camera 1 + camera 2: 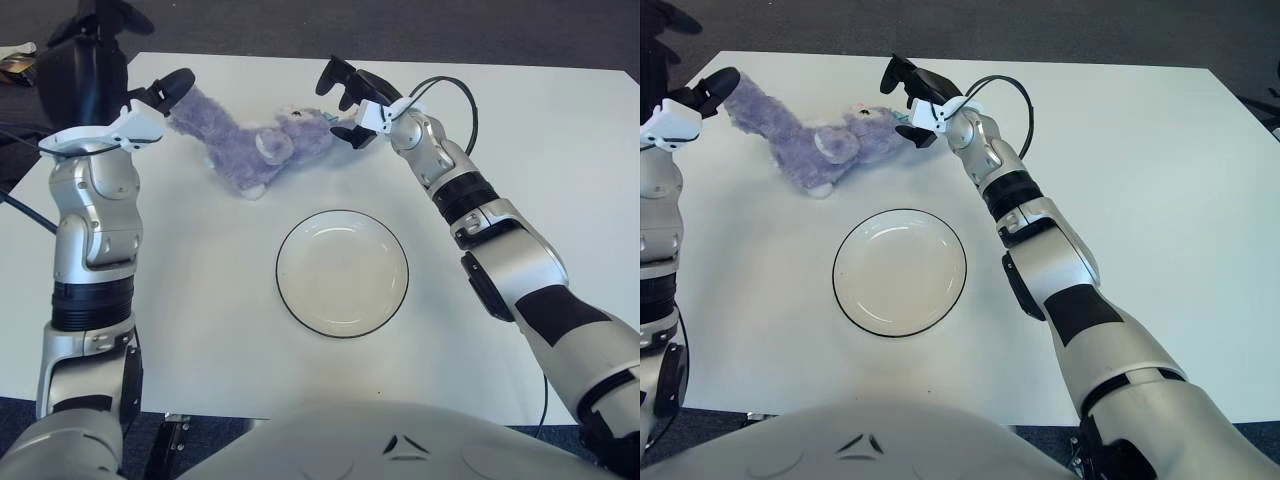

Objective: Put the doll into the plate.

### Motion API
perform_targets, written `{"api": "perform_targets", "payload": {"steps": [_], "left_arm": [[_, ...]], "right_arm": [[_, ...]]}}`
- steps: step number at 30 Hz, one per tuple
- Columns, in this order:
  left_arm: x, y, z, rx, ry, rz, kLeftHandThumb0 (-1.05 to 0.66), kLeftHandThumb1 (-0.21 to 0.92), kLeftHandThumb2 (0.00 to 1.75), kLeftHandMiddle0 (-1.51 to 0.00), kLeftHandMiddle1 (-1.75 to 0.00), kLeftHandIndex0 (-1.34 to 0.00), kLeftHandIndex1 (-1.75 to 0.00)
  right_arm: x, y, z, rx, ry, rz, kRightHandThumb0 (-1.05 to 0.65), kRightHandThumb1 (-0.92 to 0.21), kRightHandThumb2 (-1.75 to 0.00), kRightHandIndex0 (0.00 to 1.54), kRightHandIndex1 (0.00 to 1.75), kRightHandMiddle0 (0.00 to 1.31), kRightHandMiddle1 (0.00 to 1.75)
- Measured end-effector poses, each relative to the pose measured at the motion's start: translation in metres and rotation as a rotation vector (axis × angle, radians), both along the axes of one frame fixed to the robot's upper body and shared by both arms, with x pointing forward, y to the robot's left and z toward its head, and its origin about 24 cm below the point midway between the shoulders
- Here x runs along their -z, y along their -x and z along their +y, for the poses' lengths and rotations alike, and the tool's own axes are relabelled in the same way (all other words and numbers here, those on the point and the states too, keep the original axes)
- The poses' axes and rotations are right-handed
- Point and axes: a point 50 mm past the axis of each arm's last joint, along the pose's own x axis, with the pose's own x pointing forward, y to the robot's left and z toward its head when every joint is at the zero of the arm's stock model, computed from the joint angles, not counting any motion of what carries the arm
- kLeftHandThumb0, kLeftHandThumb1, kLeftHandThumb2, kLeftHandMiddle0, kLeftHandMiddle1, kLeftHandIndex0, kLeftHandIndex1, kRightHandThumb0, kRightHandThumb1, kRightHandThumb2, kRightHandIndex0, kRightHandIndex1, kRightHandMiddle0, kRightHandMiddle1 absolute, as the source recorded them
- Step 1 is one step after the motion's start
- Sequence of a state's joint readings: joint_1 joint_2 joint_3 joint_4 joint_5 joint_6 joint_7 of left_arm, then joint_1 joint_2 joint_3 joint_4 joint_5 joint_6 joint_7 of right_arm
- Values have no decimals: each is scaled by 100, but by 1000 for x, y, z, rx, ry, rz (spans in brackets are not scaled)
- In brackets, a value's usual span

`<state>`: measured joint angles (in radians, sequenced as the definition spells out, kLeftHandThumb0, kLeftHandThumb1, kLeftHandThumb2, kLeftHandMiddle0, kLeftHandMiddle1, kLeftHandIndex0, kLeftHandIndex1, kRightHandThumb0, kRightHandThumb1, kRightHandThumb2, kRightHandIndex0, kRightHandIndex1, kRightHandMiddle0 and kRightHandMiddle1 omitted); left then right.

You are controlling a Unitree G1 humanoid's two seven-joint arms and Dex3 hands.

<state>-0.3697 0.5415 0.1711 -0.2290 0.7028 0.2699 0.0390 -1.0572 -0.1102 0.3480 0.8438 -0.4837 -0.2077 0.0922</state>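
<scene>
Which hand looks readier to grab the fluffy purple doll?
Probably the right hand: its spread fingers hover beside the fluffy purple doll's head. The left hand shows only at the tail end.

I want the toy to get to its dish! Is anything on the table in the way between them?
No. Only bare white table lies between the fuzzy purple stuffed doll and the round white black-rimmed plate. The left hand and right hand are at the doll's ends.

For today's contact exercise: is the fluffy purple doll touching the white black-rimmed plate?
Apart. The left eye view shows bare white table between the fluffy purple doll and the white black-rimmed plate.
</scene>
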Motion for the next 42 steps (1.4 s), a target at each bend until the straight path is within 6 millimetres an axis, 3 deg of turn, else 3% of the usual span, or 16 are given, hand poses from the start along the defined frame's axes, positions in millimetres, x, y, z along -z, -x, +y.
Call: {"api": "perform_targets", "payload": {"steps": [2,10,17,27,35,42], "left_arm": [[2,1,3,-13,5,49,-91,92,69,-35,-129,-2,-140],[11,5,13,-39,79,243,-96,92,82,-40,-125,0,-102],[21,11,6,-9,193,339,-94,92,84,-43,-131,0,-71],[36,15,-4,19,396,533,-88,92,90,-22,-86,0,-39],[55,4,13,80,576,687,-93,92,99,-25,-71,0,-40],[67,-2,12,236,792,705,-90,92,95,-20,-80,0,-41]], "right_arm": [[0,0,0,1,0,0,-32,-26,-116,28,114,4,138],[0,0,-1,1,-2,-1,-32,-26,-116,28,112,4,138],[-2,0,0,3,-5,-5,-33,-27,-116,27,111,3,137],[-6,1,1,4,-14,-13,-38,-31,-112,26,106,2,136],[-4,1,-1,12,-11,-7,-43,-36,-107,30,106,1,136],[-4,1,-3,16,-9,-7,-46,-38,-104,33,108,0,136]]}}
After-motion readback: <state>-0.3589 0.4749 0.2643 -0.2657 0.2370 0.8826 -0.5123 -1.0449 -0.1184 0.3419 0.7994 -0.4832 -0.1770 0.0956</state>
